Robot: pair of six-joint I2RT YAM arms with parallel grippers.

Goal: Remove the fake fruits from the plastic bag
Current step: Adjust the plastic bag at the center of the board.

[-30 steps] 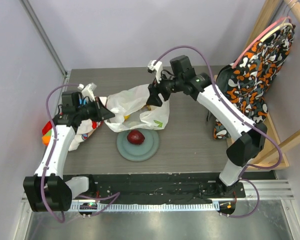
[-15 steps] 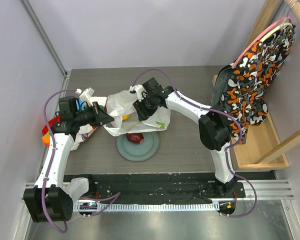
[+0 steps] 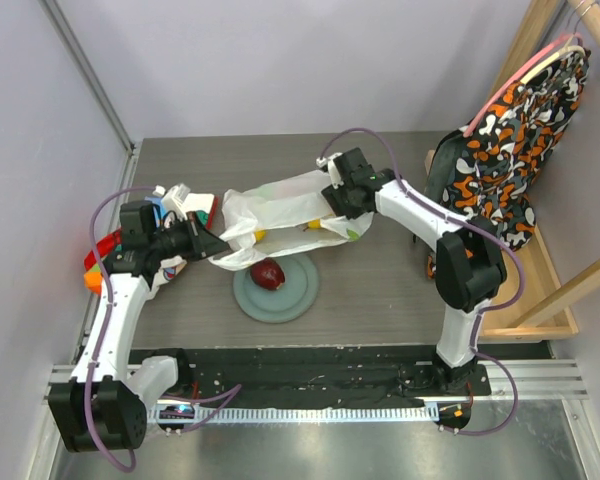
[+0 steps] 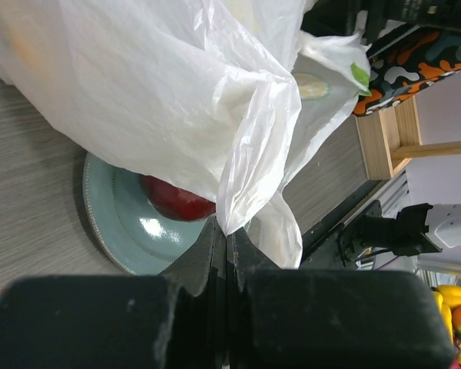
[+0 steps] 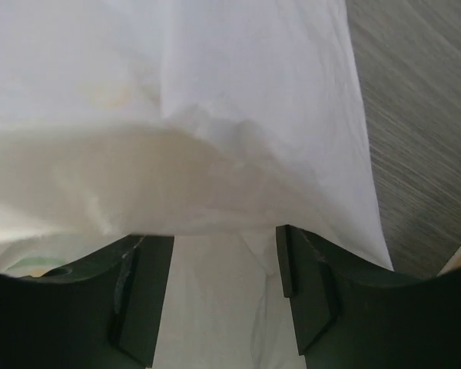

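The plastic bag (image 3: 285,205) is stretched between my two grippers above the table's middle. My left gripper (image 3: 216,246) is shut on a fold of the bag's near left edge; in the left wrist view the jaws (image 4: 224,231) pinch the bag (image 4: 177,92). My right gripper (image 3: 340,203) is open at the bag's right end, its fingers (image 5: 142,296) straddling the bag (image 5: 215,115). A dark red apple-like fruit (image 3: 269,272) lies on the grey-green plate (image 3: 290,298), partly under the bag; it also shows in the left wrist view (image 4: 177,202). Yellow pieces (image 3: 261,236) show faintly through the bag.
A rainbow-patterned white cloth (image 3: 170,268) and red-orange items (image 3: 96,262) lie at the left edge under my left arm. An orange, black and white garment (image 3: 510,150) hangs on a wooden rack (image 3: 545,285) at the right.
My right gripper has moved from the bag's middle to its right end, and the bag is now pulled out longer. My left gripper keeps its hold on the bag.
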